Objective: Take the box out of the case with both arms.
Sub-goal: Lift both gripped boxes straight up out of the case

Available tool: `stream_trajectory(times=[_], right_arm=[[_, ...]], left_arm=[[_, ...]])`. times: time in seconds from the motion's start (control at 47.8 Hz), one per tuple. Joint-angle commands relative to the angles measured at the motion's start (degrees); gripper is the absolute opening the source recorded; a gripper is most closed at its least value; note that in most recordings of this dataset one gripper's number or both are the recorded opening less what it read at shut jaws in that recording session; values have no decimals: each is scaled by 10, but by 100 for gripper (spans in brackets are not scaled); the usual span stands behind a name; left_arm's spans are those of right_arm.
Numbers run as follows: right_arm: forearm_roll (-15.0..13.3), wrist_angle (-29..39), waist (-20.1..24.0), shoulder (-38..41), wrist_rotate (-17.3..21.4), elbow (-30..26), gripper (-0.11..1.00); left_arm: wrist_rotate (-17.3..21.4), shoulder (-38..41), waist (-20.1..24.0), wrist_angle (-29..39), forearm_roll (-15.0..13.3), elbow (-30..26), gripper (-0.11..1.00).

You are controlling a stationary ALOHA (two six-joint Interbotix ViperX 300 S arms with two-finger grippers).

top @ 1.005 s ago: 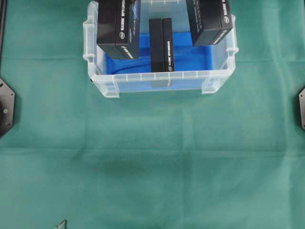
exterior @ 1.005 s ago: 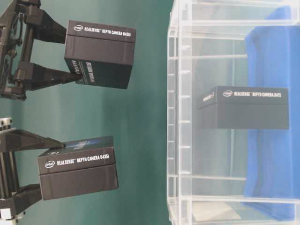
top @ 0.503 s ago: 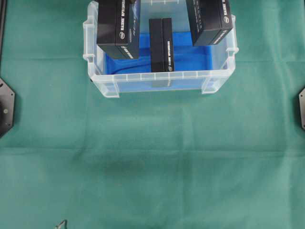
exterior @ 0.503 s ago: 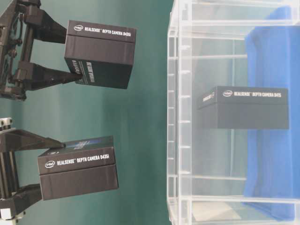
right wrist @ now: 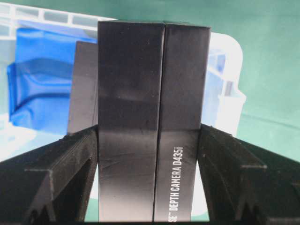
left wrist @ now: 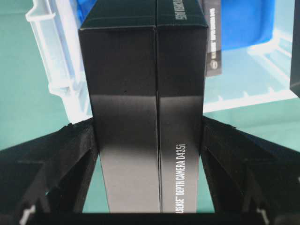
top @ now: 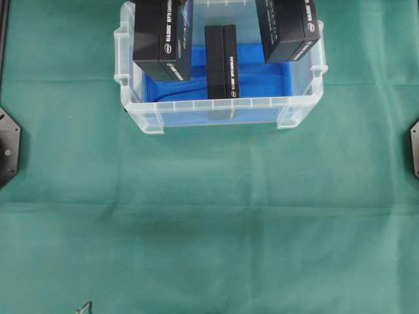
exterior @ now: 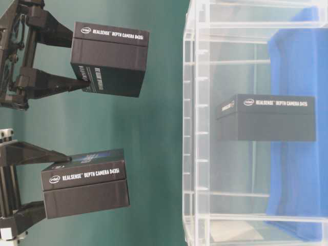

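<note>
Three black boxes (top: 221,62) — one clear case (top: 216,112) — two grippers (exterior: 77,56).

3 black boxes (top: 221,62) carry white lettering; black fingers (left wrist: 70,154) flank two. The clear case (top: 216,111) has blue lining (top: 262,75); the table (top: 209,216) is green.

Two boxes (top: 163,39) above case (top: 216,108)

Overhead view looks straight down, the case (top: 219,108) at twelve o'clock. Table-level view is rotated sideways, close in. Both wrist views stare down along their held boxes, sharing that case.
</note>
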Motion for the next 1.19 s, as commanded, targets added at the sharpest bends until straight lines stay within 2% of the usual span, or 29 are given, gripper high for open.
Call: stream_trajectory(times=[0.0, 0.586, 0.775, 0.963, 1.173], right_arm=[[-3, 0, 0, -22, 1, -18, 65], [-1, 1, 1, -22, 2, -18, 65], [0, 16, 25, -22, 12, -18, 65], [-4, 40, 81, -22, 67, -18, 65], [-4, 58, 159, -18, 142, -18, 65]], left_arm=[[0, -11, -1, -2, 0, -16, 62], [0, -13, -3, -2, 1, -13, 62], [-4, -13, -23, -2, 1, -12, 62], [-9, -14, -62, -2, 1, -11, 62], [-37, -15, -119, 16, 3, -11, 62]])
